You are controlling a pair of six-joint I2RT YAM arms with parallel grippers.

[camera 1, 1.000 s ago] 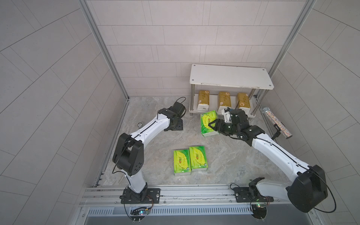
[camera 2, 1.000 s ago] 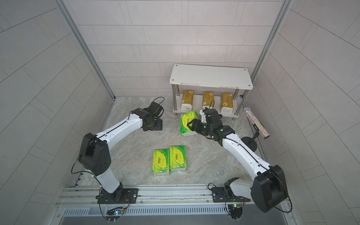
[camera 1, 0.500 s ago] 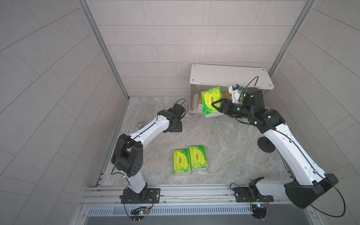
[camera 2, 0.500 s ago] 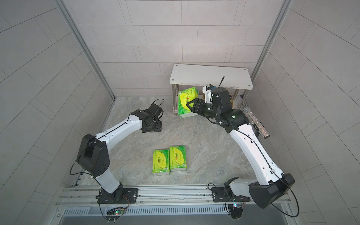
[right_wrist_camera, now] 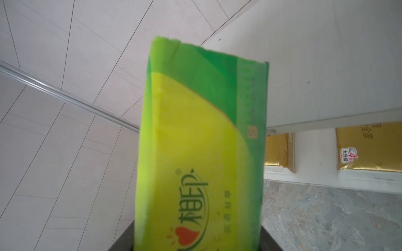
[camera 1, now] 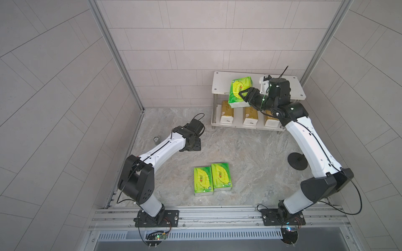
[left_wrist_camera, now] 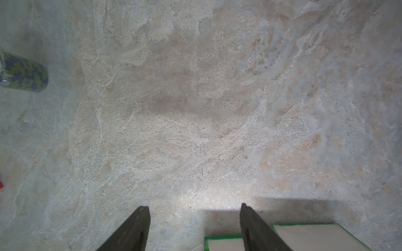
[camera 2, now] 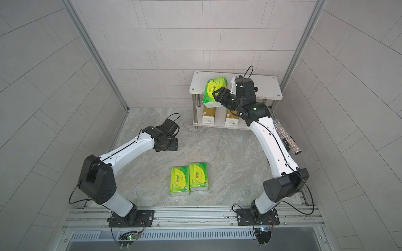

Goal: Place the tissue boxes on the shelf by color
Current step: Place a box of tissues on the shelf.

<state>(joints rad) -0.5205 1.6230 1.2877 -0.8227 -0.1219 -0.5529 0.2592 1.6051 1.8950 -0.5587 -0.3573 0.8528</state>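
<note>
My right gripper (camera 1: pixel 244 96) (camera 2: pixel 217 95) is shut on a green tissue box (camera 1: pixel 238 91) (camera 2: pixel 214 91) (right_wrist_camera: pixel 200 152). It holds the box tilted over the front left part of the shelf's top board (camera 1: pixel 219 84) (camera 2: pixel 267 87). Three gold tissue boxes (camera 1: pixel 227 110) (camera 1: pixel 250 115) (camera 1: pixel 272 121) stand in a row on the lower tier. Two more green tissue boxes (camera 1: pixel 203 180) (camera 1: pixel 220 176) lie side by side on the floor. My left gripper (camera 1: pixel 192 146) (left_wrist_camera: pixel 194 210) hovers low over bare floor, open and empty, with those boxes' white ends (left_wrist_camera: pixel 315 234) just beyond it.
A glittery tube (camera 2: pixel 287 137) on a stand with a round black base (camera 1: pixel 297 160) is right of the shelf, close to my right arm. A small patterned roll (camera 1: pixel 156 139) (left_wrist_camera: pixel 24 73) lies near the left wall. Tiled walls enclose three sides.
The right arm has lifted the green box from the floor in front of the shelf up to the top board. The left arm has hardly moved.
</note>
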